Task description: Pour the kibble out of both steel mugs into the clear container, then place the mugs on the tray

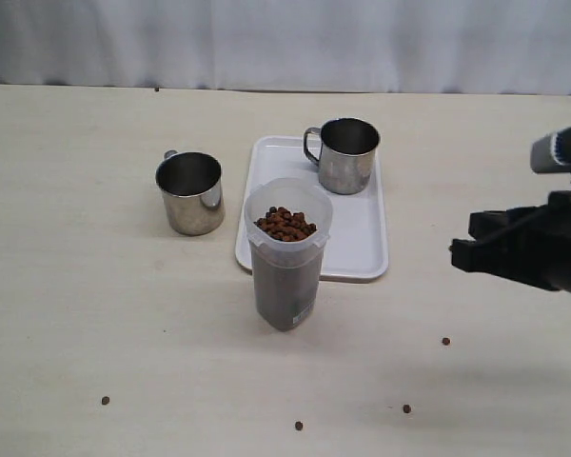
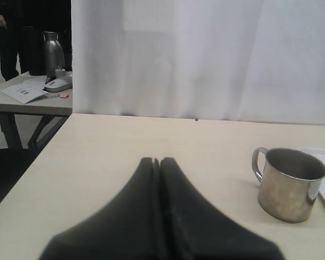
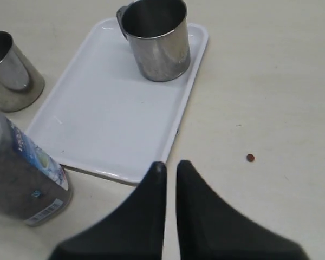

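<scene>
— While one steel mug (image 1: 190, 193) stands empty on the bare table (image 1: 76, 286), near the tray's left side as the room camera sees it, is that the piece left to move?

— It looks so from where I stand. The other mug (image 1: 347, 157) sits upright at the far end of the tray (image 1: 362, 243). The clear container (image 1: 285, 276), in front of the tray, is filled with kibble to well below the rim.

— How would that mug handle?

— Light, I'd judge, with nothing in it. It is stiff steel that won't give, but polished and probably slick. Its loop handle (image 1: 168, 154) points toward the back, so a pinch over the rim, one finger inside the wall and one outside, seems the surer hold.

— And the arms?

— The left gripper (image 2: 156, 161) has its fingers pressed together on nothing, well above the table, with the mug ahead and off to one side. The right gripper (image 3: 169, 167) holds nothing either. Its fingers are a narrow slit apart, and it sits out to the right of the tray, pointing toward it.

— Any mess?

— A few stray pellets (image 1: 445, 341) dot the table toward the front.
</scene>
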You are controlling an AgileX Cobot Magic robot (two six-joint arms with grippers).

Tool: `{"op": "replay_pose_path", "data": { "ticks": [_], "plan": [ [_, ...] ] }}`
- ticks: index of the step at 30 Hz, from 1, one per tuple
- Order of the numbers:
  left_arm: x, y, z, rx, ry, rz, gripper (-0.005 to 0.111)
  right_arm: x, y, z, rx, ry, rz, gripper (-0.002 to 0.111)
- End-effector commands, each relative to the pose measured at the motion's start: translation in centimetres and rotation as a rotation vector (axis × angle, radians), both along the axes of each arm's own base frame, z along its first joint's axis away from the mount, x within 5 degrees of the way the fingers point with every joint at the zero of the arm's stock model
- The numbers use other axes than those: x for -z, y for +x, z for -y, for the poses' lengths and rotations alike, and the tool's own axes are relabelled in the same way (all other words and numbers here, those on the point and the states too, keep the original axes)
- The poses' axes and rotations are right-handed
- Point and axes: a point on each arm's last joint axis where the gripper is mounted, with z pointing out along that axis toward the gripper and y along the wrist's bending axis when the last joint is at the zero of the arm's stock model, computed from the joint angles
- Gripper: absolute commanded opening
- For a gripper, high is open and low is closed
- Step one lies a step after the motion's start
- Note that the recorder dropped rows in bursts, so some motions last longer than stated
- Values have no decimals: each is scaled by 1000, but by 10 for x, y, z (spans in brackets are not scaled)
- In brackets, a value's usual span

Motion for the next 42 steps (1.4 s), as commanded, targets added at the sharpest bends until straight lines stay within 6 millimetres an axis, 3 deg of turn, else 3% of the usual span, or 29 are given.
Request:
{"op": "replay_pose_path", "data": {
  "ticks": [1, 17, 23, 26, 31, 32, 34, 42],
  "plan": [
    [0, 0, 0, 6, -5, 10, 0, -5, -25, 9, 3, 31, 94, 5],
    [0, 0, 0, 6, -5, 10, 0, -35, -55, 19, 1, 103, 327, 5],
    [0, 0, 0, 6, -5, 10, 0, -45, -82, 40, 110, 101, 415, 5],
    [0, 0, 0, 6, -5, 10, 0, -35, -97, 51, 202, 93, 478, 5],
    [0, 0, 0, 6, -5, 10, 0, 4, -118, 57, 256, 80, 606, 5],
    [0, 0, 0, 6, -5, 10, 0, 1, -121, 58, 253, 76, 664, 5],
    [0, 0, 0, 6, -5, 10, 0, 13, -122, 56, 232, 38, 529, 5],
    [0, 0, 0, 5, -5, 5, 0, 16, -122, 56, 227, 21, 498, 5]
  ]
}}
